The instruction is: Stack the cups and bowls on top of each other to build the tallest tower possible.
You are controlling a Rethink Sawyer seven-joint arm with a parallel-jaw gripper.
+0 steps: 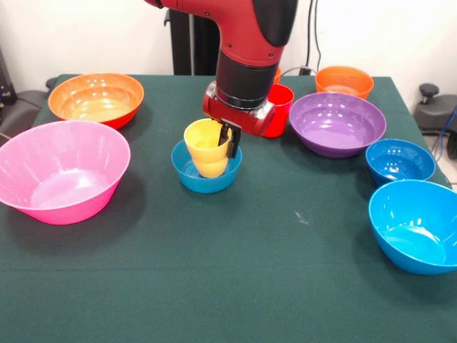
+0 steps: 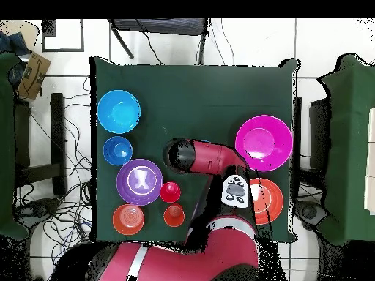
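Observation:
A yellow cup leans in a small blue bowl at the table's middle. My gripper comes down from above, its black fingers clamped on the cup's right rim. A red cup stands just behind the gripper, and a sliver of an orange cup shows further back. In the overhead view the arm hides the gripper, the yellow cup and its bowl.
Loose bowls ring the table: pink, large orange, purple, small orange, small blue, bright blue.

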